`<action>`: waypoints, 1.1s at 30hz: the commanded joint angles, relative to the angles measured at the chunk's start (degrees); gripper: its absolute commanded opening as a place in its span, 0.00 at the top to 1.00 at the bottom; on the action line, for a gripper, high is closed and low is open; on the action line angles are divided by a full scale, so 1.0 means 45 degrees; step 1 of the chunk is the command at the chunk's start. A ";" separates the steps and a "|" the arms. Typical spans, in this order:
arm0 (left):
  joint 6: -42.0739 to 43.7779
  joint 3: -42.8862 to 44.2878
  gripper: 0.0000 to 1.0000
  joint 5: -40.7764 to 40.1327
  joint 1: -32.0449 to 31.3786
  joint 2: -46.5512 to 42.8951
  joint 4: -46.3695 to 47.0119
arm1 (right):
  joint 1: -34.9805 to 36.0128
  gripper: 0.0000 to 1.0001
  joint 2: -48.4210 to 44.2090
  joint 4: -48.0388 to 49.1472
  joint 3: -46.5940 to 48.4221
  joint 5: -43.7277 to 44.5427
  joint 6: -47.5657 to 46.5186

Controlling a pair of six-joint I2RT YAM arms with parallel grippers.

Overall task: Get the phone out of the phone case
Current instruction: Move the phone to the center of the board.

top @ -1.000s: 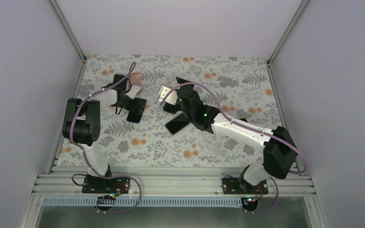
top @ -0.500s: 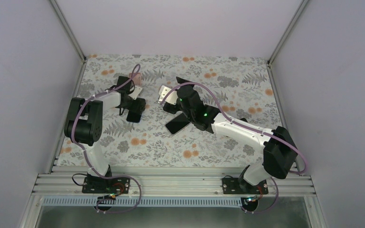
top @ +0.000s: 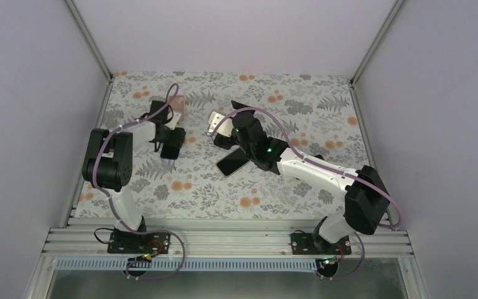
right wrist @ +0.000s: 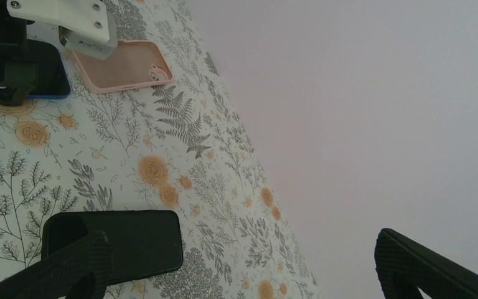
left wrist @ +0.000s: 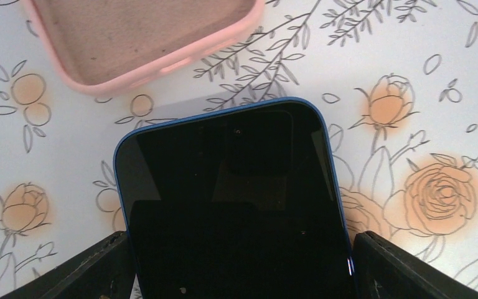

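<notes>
A dark phone with a blue edge sits between the fingers of my left gripper, which is shut on its sides. It casts a shadow on the cloth, so its far end is slightly raised. The empty pink case lies open side up just beyond the phone, apart from it. In the top view the left gripper holds the phone below the pink case. My right gripper is open wide and empty at the table's middle; in its own view it faces the wall.
A second dark phone lies on the floral cloth just in front of the right gripper; it also shows in the right wrist view. Grey walls close in the table on three sides.
My left gripper has shifted the blue-edged phone slightly to the left and turned it straighter. The right arm has not moved.
</notes>
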 commanded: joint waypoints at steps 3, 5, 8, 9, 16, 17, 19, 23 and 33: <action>-0.0077 -0.0515 0.15 -0.0907 0.0472 0.0495 -0.1191 | -0.0143 0.01 -0.0393 0.0077 0.0307 -0.0189 0.0258; -0.0163 -0.0469 0.15 -0.0784 0.0589 0.0526 -0.1249 | -0.0127 0.01 -0.0388 0.0081 0.0308 -0.0211 0.0265; -0.0309 -0.0374 0.14 -0.0522 0.0692 0.0623 -0.1402 | -0.0136 0.01 -0.0393 0.0077 0.0317 -0.0216 0.0273; -0.0374 -0.0349 0.13 -0.0480 0.0722 0.0652 -0.1447 | -0.0143 0.01 -0.0401 0.0057 0.0318 -0.0222 0.0268; -0.0510 -0.0108 0.00 0.0218 0.0966 0.0327 -0.1533 | -0.0150 0.01 -0.0379 0.0063 0.0327 -0.0222 0.0258; -0.0467 -0.0098 0.00 0.0391 0.1010 0.0195 -0.1546 | -0.0150 0.01 -0.0372 0.0046 0.0326 -0.0220 0.0271; -0.0324 -0.0087 0.00 0.0763 0.1071 -0.0102 -0.1547 | -0.0152 0.01 -0.0355 0.0033 0.0347 -0.0250 0.0270; 0.0083 -0.0111 0.00 0.1431 0.1097 -0.1106 -0.1513 | -0.0166 0.01 -0.0354 0.0006 0.0346 -0.0269 0.0307; 0.1610 0.0846 0.00 0.2207 0.0468 -0.3427 -0.1379 | -0.0460 0.01 -0.0330 -0.0477 0.0835 -0.0789 0.1077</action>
